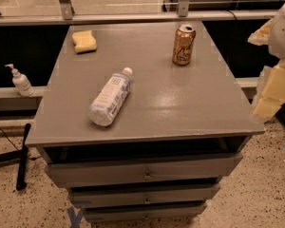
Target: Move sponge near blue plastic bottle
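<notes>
Hand: nearest the viewpoint, at the right margin, just beyond the right edge of the counter and touching nothing on it. It is open.

Sponge: a yellow pad lying flat at the counter's far-left corner. Of the three items on the counter it is the one farthest from the hand, with the whole width of the top between them.

Blue plastic bottle: lying on its side left of centre, closer to the hand than the sponge but still well apart from it. Its white cap points to the rear and slightly toward the hand's side, and its base points to the front edge. Bare counter separates bottle and sponge; they do not touch.

Gold can: upright near the rear of the counter. It is the item closest to the hand and stands clear of the bottle.

Pump dispenser: small and white, on a low ledge beyond the counter's left edge, on the side opposite the hand.

Drawers: three, stacked beneath the counter, below and to the left of the hand.
</notes>
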